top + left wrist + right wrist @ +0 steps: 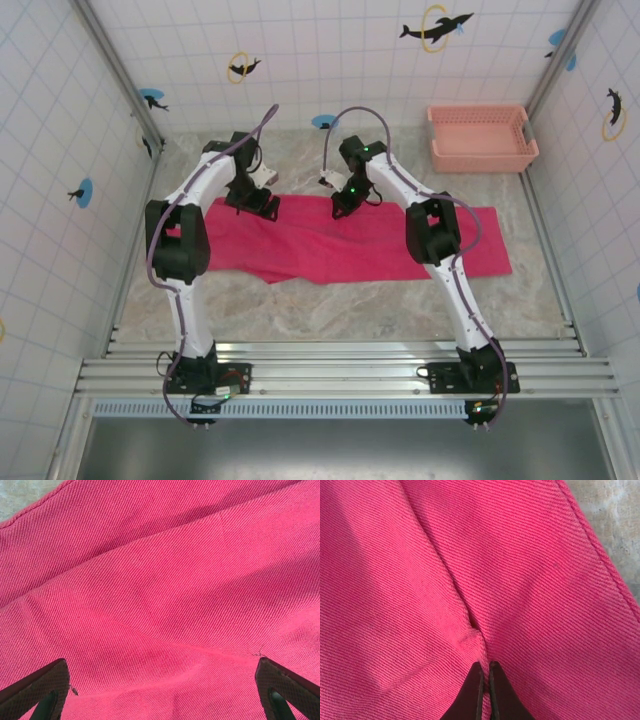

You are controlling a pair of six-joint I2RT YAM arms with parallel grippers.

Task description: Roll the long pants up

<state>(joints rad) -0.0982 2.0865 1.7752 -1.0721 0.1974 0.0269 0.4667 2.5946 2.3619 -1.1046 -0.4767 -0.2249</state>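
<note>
**Right gripper [485, 666] nipped on the long pants [330, 250]; left gripper [162, 680] wide open**

Right gripper: fingers pressed together, with a small pucker of cloth caught at their tips. Left gripper: fingers spread wide, close over the cloth; contact cannot be confirmed. The pants lie flat across the table [350, 310], directly beneath both grippers. The left gripper is over the pants near their far edge, well in from the left end, the right at the middle of their far edge. A salmon basket [482, 156] stands apart, beyond the pants' right end. Waistband and leg ends cannot be told apart. The right arm covers part of the cloth.
</note>
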